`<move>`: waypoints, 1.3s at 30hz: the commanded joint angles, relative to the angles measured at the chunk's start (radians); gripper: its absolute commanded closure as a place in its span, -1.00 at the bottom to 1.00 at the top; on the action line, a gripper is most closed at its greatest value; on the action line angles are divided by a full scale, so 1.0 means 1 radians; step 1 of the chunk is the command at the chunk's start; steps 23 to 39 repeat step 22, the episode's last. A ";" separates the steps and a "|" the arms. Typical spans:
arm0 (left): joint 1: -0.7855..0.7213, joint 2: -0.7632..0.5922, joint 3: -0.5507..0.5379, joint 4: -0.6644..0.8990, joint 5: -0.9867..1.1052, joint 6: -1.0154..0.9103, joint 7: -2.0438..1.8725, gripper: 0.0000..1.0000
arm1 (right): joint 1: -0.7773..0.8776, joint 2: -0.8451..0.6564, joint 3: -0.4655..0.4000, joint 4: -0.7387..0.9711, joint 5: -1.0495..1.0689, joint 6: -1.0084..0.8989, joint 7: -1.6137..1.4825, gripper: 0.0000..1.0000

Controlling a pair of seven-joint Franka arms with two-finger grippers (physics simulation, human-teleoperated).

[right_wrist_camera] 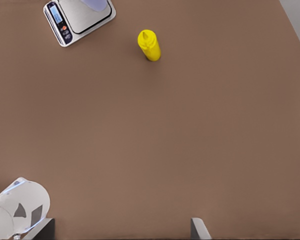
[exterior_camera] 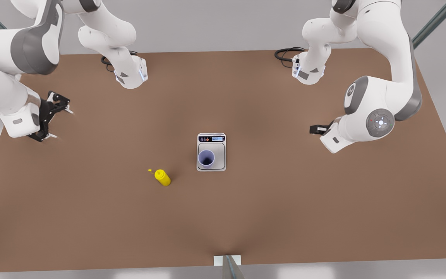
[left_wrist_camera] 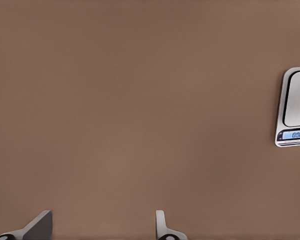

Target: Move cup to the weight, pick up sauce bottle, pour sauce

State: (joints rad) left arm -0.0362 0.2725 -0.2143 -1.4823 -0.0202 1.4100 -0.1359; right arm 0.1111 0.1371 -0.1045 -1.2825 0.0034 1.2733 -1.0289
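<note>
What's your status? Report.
Both grippers open: right gripper at front view's left, left gripper opposite. Cup on digital kitchen scale. Sauce bottle untouched on table, nothing blocking it.

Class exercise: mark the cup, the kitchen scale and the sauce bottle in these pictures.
cup [exterior_camera: 206, 158], front view, on its dark interior.
kitchen scale [exterior_camera: 220, 153], front view, on bare steel platform beside the cup.
sauce bottle [exterior_camera: 163, 178], front view, on its yellow body.

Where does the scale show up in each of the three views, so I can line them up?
Front view: the scale sits near the table's middle, with the cup on its platform.
Left wrist view: the scale is cut off by the picture's edge.
Right wrist view: the scale is in a corner, beside the sauce bottle.
Shared landmark: the scale's black display strip.
</note>
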 commanded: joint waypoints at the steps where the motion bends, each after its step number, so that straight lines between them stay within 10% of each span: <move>1: 0.001 -0.001 0.000 0.001 0.003 0.001 -0.002 -1.00 | -0.007 -0.025 0.009 -0.018 -0.031 -0.012 0.963 -1.00; 39: -0.002 -0.002 -0.002 0.001 0.002 -0.006 -0.013 -1.00 | -0.024 -0.077 0.032 -0.104 -0.065 0.046 0.978 -1.00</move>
